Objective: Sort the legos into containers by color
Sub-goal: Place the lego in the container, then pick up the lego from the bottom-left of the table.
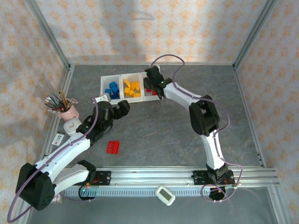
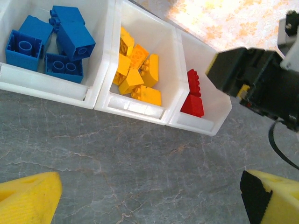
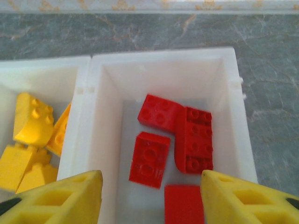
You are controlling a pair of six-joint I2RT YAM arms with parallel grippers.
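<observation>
The containers [image 1: 122, 76] are three joined white bins at the back of the table. Blue legos [image 1: 112, 88] fill the left bin and yellow legos [image 1: 132, 88] the middle one. My right gripper [image 3: 152, 200] hangs open over the right bin [image 3: 163, 55], where three red legos [image 3: 194, 137] lie. A fourth red brick [image 3: 183, 205] sits loose between the fingers, close to the right fingertip [image 3: 243, 196]. Two red legos lie side by side on the table in front. My left gripper [image 2: 149, 200] is open and empty above bare table, just in front of the bins [image 2: 135, 109].
A pink cup of pencils [image 1: 63, 108] stands at the left edge with a small white object [image 1: 71, 125] beside it. A metal rail [image 1: 177, 173] runs along the near edge. Metal frame posts bound the table.
</observation>
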